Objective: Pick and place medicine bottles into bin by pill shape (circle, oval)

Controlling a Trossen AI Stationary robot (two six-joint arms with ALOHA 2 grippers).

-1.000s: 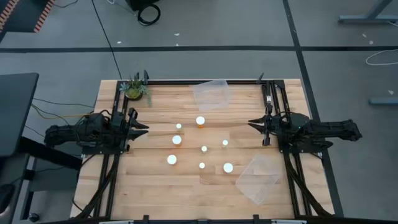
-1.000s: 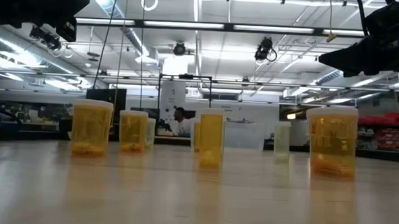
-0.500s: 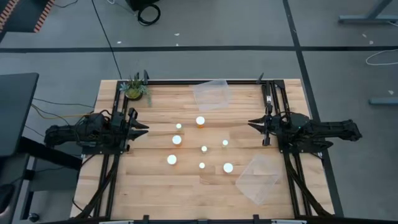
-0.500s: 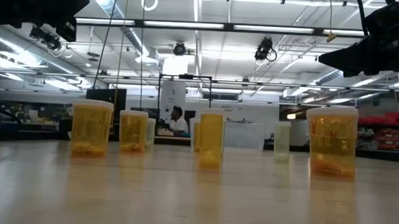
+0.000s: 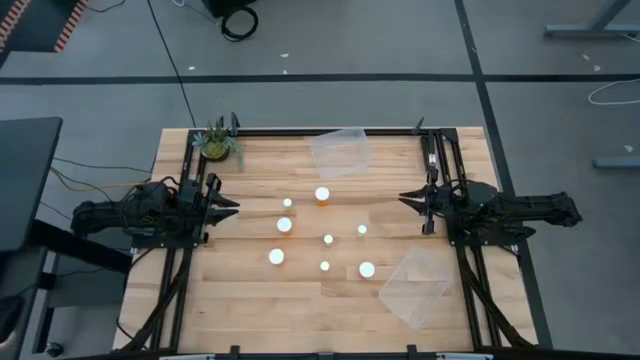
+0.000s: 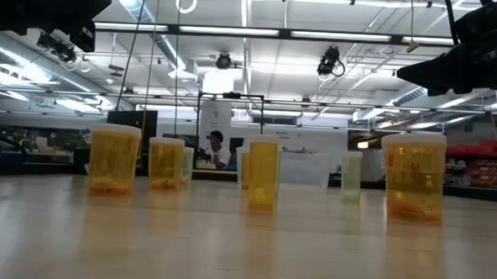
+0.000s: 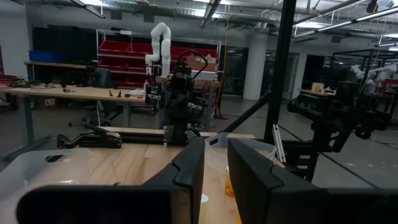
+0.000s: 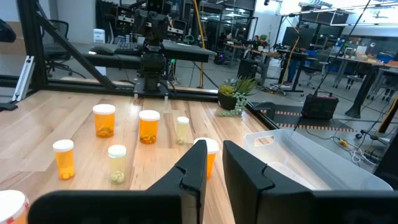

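Observation:
Several orange medicine bottles with white caps stand upright on the wooden table, spread around its middle (image 5: pixel 322 195) (image 5: pixel 284 224) (image 5: pixel 367 269). They show side-on in the low view (image 6: pixel 114 159) (image 6: pixel 413 176) and in the right wrist view (image 8: pixel 149 126). My left gripper (image 5: pixel 232 207) hovers at the table's left side, my right gripper (image 5: pixel 405 200) at its right side. Both face the bottles, stand well apart from them, are open by a narrow gap and are empty; the gaps show in the wrist views (image 7: pixel 216 146) (image 8: pixel 214 149).
A clear bin (image 5: pixel 340 150) stands at the table's far edge and another (image 5: pixel 413 287) at the near right. A small potted plant (image 5: pixel 217 143) sits at the far left corner. Bare wood lies between each gripper and the bottles.

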